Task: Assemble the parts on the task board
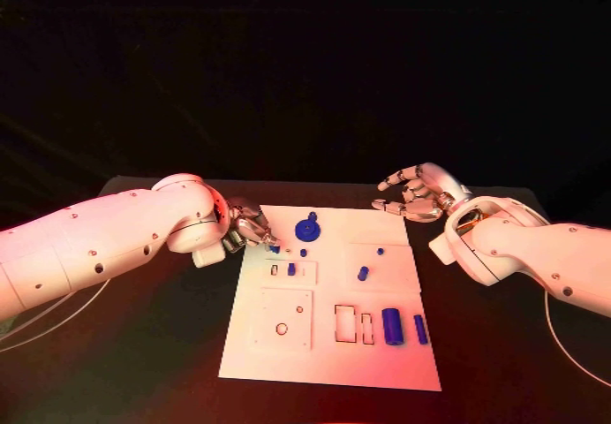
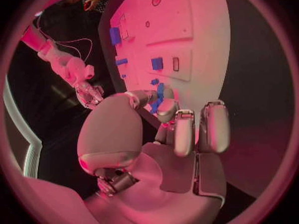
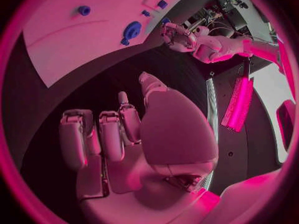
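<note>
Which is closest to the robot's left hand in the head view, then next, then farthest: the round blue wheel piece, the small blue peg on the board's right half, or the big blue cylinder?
From the left hand:
1. Round blue wheel piece, at the board's far end beside the hand.
2. Small blue peg, mid-board, right half.
3. Big blue cylinder, near end, right side.

Black table under reddish-pink light, brightest toward the near edge; background behind the table's far edge fully dark; right wrist view shows a cluttered equipment rack at the room's edge.
</note>
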Controlling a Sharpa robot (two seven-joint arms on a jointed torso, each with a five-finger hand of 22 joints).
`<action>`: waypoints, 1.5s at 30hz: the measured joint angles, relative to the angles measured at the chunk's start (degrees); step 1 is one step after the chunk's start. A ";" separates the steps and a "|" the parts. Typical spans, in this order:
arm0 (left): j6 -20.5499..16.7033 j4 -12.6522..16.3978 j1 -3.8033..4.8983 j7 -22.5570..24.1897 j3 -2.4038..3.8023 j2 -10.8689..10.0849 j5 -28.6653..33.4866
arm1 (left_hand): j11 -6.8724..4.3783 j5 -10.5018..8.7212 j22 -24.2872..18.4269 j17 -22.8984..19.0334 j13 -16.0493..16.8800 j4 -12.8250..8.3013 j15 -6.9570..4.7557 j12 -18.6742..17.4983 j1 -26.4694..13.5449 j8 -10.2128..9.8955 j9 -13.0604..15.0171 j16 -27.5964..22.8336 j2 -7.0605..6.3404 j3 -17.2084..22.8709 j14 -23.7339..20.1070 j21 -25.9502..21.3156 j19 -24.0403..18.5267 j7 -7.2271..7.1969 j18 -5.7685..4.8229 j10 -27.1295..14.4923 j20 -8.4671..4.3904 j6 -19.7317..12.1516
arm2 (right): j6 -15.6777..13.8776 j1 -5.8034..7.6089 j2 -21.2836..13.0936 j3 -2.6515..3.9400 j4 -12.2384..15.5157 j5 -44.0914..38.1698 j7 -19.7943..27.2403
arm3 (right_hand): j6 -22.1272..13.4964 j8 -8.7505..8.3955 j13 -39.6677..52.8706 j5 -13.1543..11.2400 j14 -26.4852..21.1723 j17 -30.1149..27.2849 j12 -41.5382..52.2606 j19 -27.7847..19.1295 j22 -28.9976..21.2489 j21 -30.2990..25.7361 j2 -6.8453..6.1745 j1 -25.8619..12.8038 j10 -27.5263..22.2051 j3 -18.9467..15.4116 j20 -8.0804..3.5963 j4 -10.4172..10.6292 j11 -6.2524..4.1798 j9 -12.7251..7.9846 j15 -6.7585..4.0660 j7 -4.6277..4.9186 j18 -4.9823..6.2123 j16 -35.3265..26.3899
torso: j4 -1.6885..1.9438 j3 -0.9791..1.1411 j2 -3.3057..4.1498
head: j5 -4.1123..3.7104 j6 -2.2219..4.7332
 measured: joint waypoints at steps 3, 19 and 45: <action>-0.96 1.98 -0.55 0.38 -0.05 -1.03 -0.64 | 0.18 0.27 0.00 0.00 0.09 0.00 0.00 0.00 0.00 0.04 -0.01 0.00 0.00 0.00 0.00 0.00 0.29 0.00 0.00 0.20 0.12 0.01 | -0.01 0.00 -0.03 0.00 -0.14 0.03 0.06 | 0.00 0.05 0.00 0.04 -0.21 0.00 -1.55 0.00 0.00 -1.38 0.00 0.00 -1.37 0.14 0.00 0.16 -0.06 -0.07 -0.21 0.00 0.00 -0.55 | 0.02 -0.02 -0.02 | 0.06 -0.01; -4.48 6.22 -2.96 0.91 -0.50 -2.51 -8.27 | -0.20 2.34 -0.01 0.00 1.33 -0.01 -0.41 0.67 -1.05 0.04 -0.13 0.44 -1.05 0.00 0.00 0.66 1.03 -0.33 0.01 1.43 -0.20 1.14 | -0.06 0.00 -0.06 0.00 -0.37 0.25 0.63 | -0.01 0.45 -1.52 0.04 -0.21 -0.01 -4.76 0.00 -0.01 -4.05 0.00 0.00 -3.52 0.45 0.00 0.16 -0.27 -0.25 -0.21 -0.01 0.90 -1.98 | -0.09 -0.03 0.09 | 0.56 0.19; -3.17 6.89 -3.26 -0.13 -1.05 -2.39 -14.57 | -0.41 3.33 -0.02 -0.01 1.41 -0.01 -0.41 0.67 -1.51 -0.01 -0.31 0.65 -1.51 0.00 0.00 0.66 1.21 -0.53 0.01 1.64 -0.39 1.36 | -0.07 -0.01 -0.19 -0.01 -0.35 0.47 0.86 | -0.01 0.45 -1.46 0.04 -0.20 -0.03 -4.76 0.00 -0.03 -4.05 0.00 0.00 -3.51 0.45 0.00 0.15 -0.26 -0.24 -0.20 -0.01 0.90 -1.98 | -0.10 0.00 0.13 | 0.71 -0.37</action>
